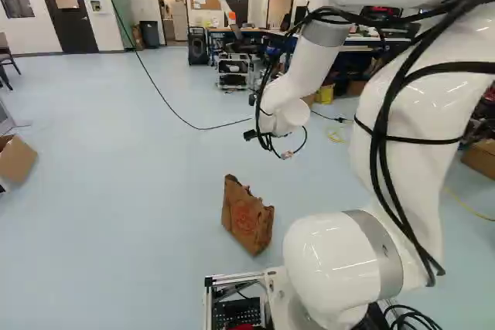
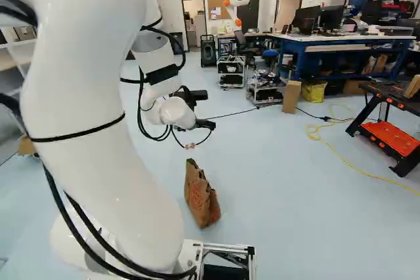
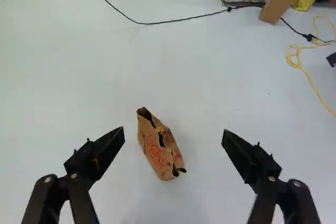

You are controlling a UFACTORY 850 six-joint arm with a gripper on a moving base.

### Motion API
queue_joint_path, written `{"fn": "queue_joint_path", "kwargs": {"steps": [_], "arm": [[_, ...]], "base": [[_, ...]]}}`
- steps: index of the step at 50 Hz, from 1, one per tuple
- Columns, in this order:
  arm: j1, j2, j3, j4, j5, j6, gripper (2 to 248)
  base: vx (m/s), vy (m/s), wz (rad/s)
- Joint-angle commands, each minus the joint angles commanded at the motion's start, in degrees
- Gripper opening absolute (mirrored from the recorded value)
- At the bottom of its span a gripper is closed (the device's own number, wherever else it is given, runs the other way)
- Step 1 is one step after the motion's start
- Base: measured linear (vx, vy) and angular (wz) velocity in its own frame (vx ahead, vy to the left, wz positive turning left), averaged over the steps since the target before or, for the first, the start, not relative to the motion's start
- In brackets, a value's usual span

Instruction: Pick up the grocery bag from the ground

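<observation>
In the right base view my gripper hangs at the end of the arm, well above the floor. The wrist view shows the gripper open, its two black fingers wide apart with nothing held. A brown paper grocery bag with a red print shows between them, on the floor far below the fingertips. The same bag stands on the floor ahead of the base in the left base view, its top crumpled and partly open. In the right base view the bag is just beyond the base's front frame.
A black cable crosses the floor beyond the bag. Farther off are a cardboard box, a yellow cord, workbenches and another robot. A red-and-black stand is at the right; an open carton lies at the left.
</observation>
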Motion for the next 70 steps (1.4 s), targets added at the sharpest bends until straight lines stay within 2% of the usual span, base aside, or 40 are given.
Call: {"fn": "queue_joint_path", "kwargs": {"steps": [10,35,55,70], "arm": [[0.4,-3.9,-4.7,-1.7,-5.0,0.0,247],[0.6,-13.0,-16.6,-5.4,-21.5,0.0,247],[1.7,-25.5,-28.2,-8.5,-30.3,0.0,247],[2.6,-33.3,-34.7,-11.6,-36.4,0.0,247]], "base": [[0.0,0.0,0.0],[0.0,0.0,0.0],[0.0,0.0,0.0],[0.0,0.0,0.0]]}}
